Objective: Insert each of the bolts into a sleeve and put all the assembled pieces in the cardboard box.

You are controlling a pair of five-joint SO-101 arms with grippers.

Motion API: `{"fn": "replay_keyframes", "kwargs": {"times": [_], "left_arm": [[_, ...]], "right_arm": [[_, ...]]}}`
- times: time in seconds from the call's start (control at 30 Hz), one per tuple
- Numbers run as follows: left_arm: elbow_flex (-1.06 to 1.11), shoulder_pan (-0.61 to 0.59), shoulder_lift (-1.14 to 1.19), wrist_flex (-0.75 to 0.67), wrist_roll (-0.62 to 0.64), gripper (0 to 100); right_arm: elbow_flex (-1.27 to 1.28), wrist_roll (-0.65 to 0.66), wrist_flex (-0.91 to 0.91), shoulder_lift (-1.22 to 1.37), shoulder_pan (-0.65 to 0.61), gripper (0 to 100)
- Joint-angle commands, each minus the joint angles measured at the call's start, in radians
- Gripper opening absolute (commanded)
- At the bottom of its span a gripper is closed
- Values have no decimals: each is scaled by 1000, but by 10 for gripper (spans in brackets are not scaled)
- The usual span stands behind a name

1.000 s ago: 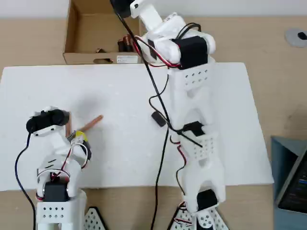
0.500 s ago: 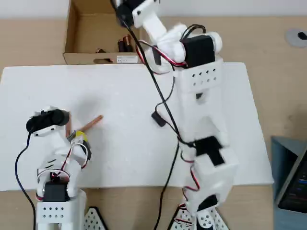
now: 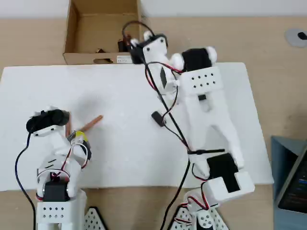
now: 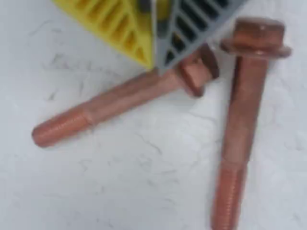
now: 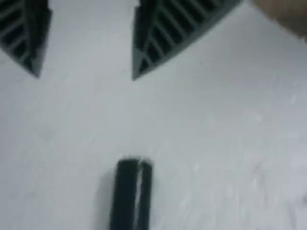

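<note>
Two copper bolts lie on the white foam mat (image 3: pixel 120 158). One bolt (image 4: pixel 120 103) (image 3: pixel 91 123) has its shank near the head under the tips of my left gripper (image 4: pixel 157 64) (image 3: pixel 73 130). Its yellow and grey fingers are shut together. The second bolt (image 4: pixel 242 120) lies beside it. A black sleeve (image 3: pixel 159 118) (image 5: pixel 129 194) rests mid-mat. My right gripper (image 5: pixel 86 43) (image 3: pixel 139 52) hangs open and empty over the mat's far edge by the cardboard box (image 3: pixel 76 28). Dark assembled pieces (image 3: pixel 123 45) lie inside the box.
The right arm's white links (image 3: pixel 211 110) stretch across the right half of the mat, with black and red cables (image 3: pixel 168 110) trailing over the sleeve's area. A dark device (image 3: pixel 290 177) stands off the mat at the right.
The right arm has drawn back from over the box and come down toward the mat's far edge. The left arm and both bolts have stayed put.
</note>
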Motion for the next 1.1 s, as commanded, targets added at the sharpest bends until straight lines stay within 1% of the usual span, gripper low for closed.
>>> {"fn": "replay_keyframes", "kwargs": {"times": [0.0,0.3,0.43,0.67,0.83,1.07], "left_arm": [[3,-9,-8,-6,0,2],[3,-9,-8,-6,0,2],[3,-9,-8,-6,0,2],[3,-9,-8,-6,0,2],[3,-9,-8,-6,0,2],[3,-9,-8,-6,0,2]], "right_arm": [[105,-11,-34,-56,12,145],[318,2,-233,-56,-7,150],[386,34,-299,-56,-48,186],[404,61,-376,-54,-116,189],[409,95,-423,-4,-114,189],[404,97,-494,97,-111,189]]}}
